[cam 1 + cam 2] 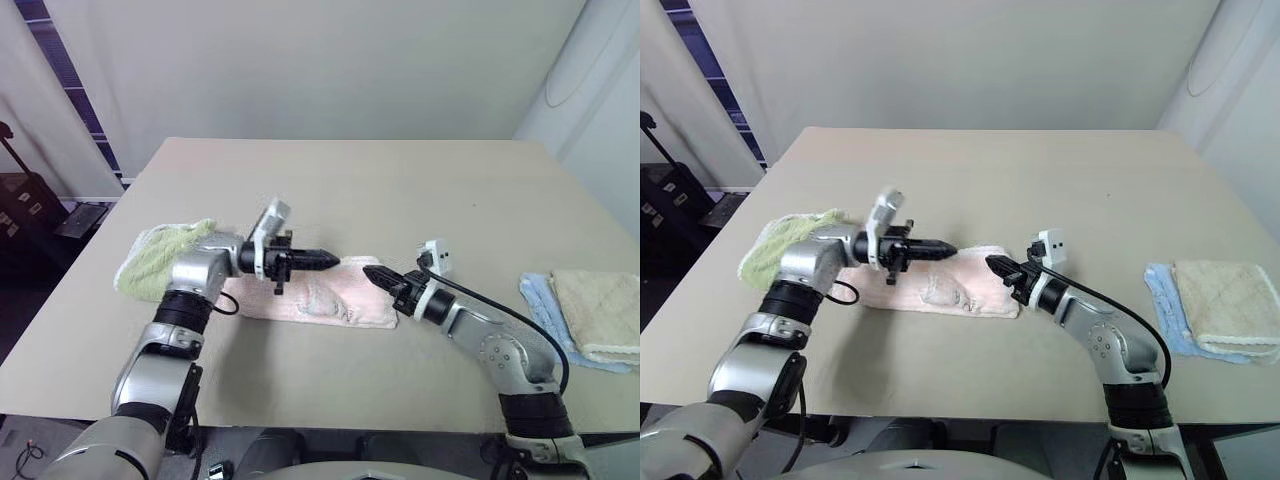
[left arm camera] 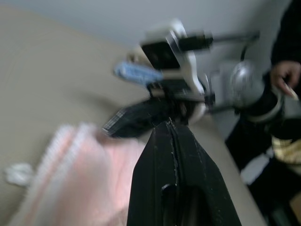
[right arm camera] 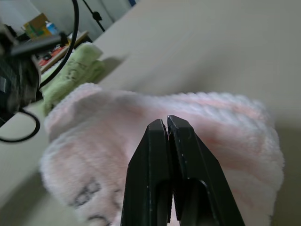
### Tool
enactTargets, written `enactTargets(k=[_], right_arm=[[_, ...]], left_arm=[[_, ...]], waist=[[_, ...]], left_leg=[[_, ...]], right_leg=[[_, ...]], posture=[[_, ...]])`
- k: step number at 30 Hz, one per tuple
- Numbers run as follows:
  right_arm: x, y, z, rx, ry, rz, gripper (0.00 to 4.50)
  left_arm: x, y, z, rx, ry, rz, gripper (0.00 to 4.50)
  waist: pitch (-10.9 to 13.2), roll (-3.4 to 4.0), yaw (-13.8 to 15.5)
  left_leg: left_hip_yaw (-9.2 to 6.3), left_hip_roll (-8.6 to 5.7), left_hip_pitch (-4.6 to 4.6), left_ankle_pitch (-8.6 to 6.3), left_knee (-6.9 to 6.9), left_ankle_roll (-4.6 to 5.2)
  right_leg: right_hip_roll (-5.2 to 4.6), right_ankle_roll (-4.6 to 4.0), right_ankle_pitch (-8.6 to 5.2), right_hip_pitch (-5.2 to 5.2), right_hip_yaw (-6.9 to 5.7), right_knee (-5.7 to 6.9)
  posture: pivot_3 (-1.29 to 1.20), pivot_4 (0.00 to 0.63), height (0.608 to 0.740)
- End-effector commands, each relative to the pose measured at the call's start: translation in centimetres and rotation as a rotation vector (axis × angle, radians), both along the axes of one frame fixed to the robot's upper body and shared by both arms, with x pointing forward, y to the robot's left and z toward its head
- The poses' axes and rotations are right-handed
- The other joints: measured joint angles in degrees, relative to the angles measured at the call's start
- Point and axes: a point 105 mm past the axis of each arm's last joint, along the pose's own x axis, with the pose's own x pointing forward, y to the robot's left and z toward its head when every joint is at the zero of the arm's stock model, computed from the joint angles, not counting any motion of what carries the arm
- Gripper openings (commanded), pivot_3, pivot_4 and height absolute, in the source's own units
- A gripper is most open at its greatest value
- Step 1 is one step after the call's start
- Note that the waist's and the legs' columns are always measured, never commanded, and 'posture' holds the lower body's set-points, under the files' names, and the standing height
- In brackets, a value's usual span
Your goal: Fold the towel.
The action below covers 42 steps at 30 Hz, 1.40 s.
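1. The left wrist view was smeared, so the pink towel (image 2: pixel 89 174) there was only a pale blur; a person's hand (image 2: pixel 284 75) and dark sleeve sat at that picture's edge, cut off by it.
2. The left arm lay across the towel's left end and covered part of it, and the scalloped edging could not be made out from the head views.
3. A light green towel (image 1: pixel 160 255) lay bunched on the worktop (image 1: pixel 400 190) just beyond the left arm, near the pink towel's left end.
4. Well apart, near the worktop's right edge, a beige towel (image 1: pixel 600 310) rested on a light blue cloth (image 1: pixel 540 300) (both partly cut off by the frame).
5. The pink towel (image 1: pixel 320 300) lay near the front middle of the worktop as a long, narrow folded strip, fluffy and ribbed, with a small dark embroidered mark (image 3: pixel 89 197) on its upper layer.
6. The left claw (image 1: pixel 325 261) pointed level toward the right above the strip's middle, its fingers pressed together on nothing.
7. The right claw (image 1: pixel 375 274) reached in from the right at the towel's right end, its fingers likewise together; no cloth showed between them in the right wrist view.
8. The two claw tips faced each other, near but apart.
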Motion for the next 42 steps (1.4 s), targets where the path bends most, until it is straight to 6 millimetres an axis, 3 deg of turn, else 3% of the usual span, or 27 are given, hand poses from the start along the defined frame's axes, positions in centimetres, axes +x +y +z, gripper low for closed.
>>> enactTargets(k=[1, 4, 6, 10, 13, 16, 21, 23, 24, 26, 30, 35, 42], right_arm=[[0.8, 0.5, 0.4, -0.011, -0.046, -0.004, 0.04], [0.5, 0.9, -0.9, -0.055, -0.027, 0.012, 0.04], [0.1, 1.0, -2.1, -0.11, -0.011, 0.028, 0.04], [0.3, 0.6, -2.8, -0.114, 0.016, 0.004, 0.04], [1.1, -0.2, -0.1, 0.073, 0.013, -0.043, 0.04], [1.7, -1.5, 2.1, 0.19, 0.006, -0.086, 0.92], [1.1, -2.6, 3.1, 0.218, 0.054, -0.054, 2.76], [0.9, -3.2, 2.9, 0.218, 0.105, -0.053, 3.43], [0.9, -3.6, 2.4, 0.202, 0.146, -0.056, 3.8], [0.6, -4.2, 0.7, 0.161, 0.27, -0.05, 4.46], [0.2, -5.2, -0.2, 0.203, 0.41, -0.037, 4.46], [-0.5, -5.0, -0.5, 0.194, 0.5, 0.023, 4.46], [-1.4, -2.2, -0.5, 0.188, 0.546, 0.162, 4.46]], left_arm=[[-0.1, -0.5, -4.2, 0.17, -0.07, 0.025, 0.0], [-0.7, -0.3, -7.6, 0.302, -0.117, 0.018, 0.0], [-0.7, -0.3, -8.4, 0.317, -0.122, 0.026, 0.0], [-0.2, -0.7, -8.3, 0.302, -0.155, 0.047, 0.0], [0.7, -1.1, -6.6, 0.23, -0.168, 0.07, 0.0], [0.6, -0.7, -4.8, 0.153, -0.14, 0.04, 0.0], [0.1, 0.6, -2.2, 0.051, -0.087, 0.01, 0.0], [0.4, 1.3, -1.0, 0.017, -0.077, 0.045, 0.0], [0.6, 1.7, -0.5, 0.005, -0.071, 0.064, 0.36], [0.6, 2.8, 0.3, -0.001, -0.059, 0.089, 0.37], [0.8, 4.7, 0.5, 0.02, -0.056, 0.169, 0.37], [0.6, 6.6, 0.4, 0.046, -0.044, 0.236, 0.37], [-0.5, 9.7, 0.6, 0.09, -0.002, 0.296, 0.37]], waist=[[0.0, 0.0, 0.17], [0.0, 0.0, 0.2], [-0.04, -0.03, 0.38], [-0.09, 0.04, 0.35], [-0.07, 0.03, 0.34], [-0.04, 0.04, 0.2], [-0.03, 0.04, 0.02], [-0.03, 0.05, 0.0], [-0.03, 0.05, 0.01], [-0.03, 0.05, -0.08], [-0.03, 0.05, 0.1], [-0.03, 0.07, 0.07], [-0.03, 0.07, -0.33]], left_leg=[[-0.01, 0.0, 0.03, 0.0, -0.01, 0.0], [-0.01, 0.0, 0.03, 0.0, -0.04, -0.01], [-0.03, 0.0, 0.02, -0.01, -0.04, -0.02], [-0.04, -0.02, 0.12, -0.08, 0.0, -0.15], [-0.07, -0.03, 0.32, -0.09, 0.04, -0.15], [-0.11, -0.03, 0.35, -0.09, 0.11, -0.14], [-0.15, -0.02, 0.35, -0.02, 0.13, -0.02], [-0.15, -0.01, 0.34, -0.01, 0.07, 0.0], [-0.15, -0.01, 0.34, 0.0, 0.03, 0.0], [-0.15, -0.01, 0.34, 0.0, -0.04, 0.01], [-0.15, -0.01, 0.34, 0.0, -0.18, 0.01], [-0.15, -0.02, 0.34, 0.0, -0.18, 0.0], [-0.14, -0.01, 0.34, -0.01, -0.24, -0.01]], right_leg=[[0.0, 0.0, 0.0, 0.01, -0.01, 0.0], [0.0, 0.01, 0.0, 0.0, 0.0, -0.01], [0.0, 0.01, 0.0, -0.02, -0.01, -0.02], [-0.05, -0.05, 0.0, 0.14, -0.05, -0.03], [-0.05, -0.17, -0.02, 0.42, -0.08, -0.04], [-0.04, -0.18, -0.01, 0.5, -0.12, -0.04], [-0.02, -0.11, 0.01, 0.46, -0.13, -0.05], [-0.02, 0.0, 0.05, 0.44, -0.13, -0.05], [-0.02, 0.02, 0.04, 0.42, -0.12, -0.05], [-0.02, 0.03, 0.03, 0.39, -0.1, -0.06], [-0.02, 0.01, 0.02, 0.32, -0.09, -0.08], [-0.03, -0.04, 0.0, 0.32, -0.08, -0.1], [-0.02, -0.15, -0.07, 0.27, -0.05, -0.11]], posture=[[0.0, 0.0, 0.731], [0.0, 0.0, 0.731], [0.0, 0.0, 0.731], [0.0, 0.0, 0.731], [0.0, 0.0, 0.731], [0.0, 0.0, 0.731], [0.0, 0.0, 0.731], [0.0, 0.0, 0.731], [0.0, 0.0, 0.731], [0.0, 0.0, 0.731], [0.0, 0.0, 0.731], [0.0, 0.0, 0.731], [0.0, 0.0, 0.731]])
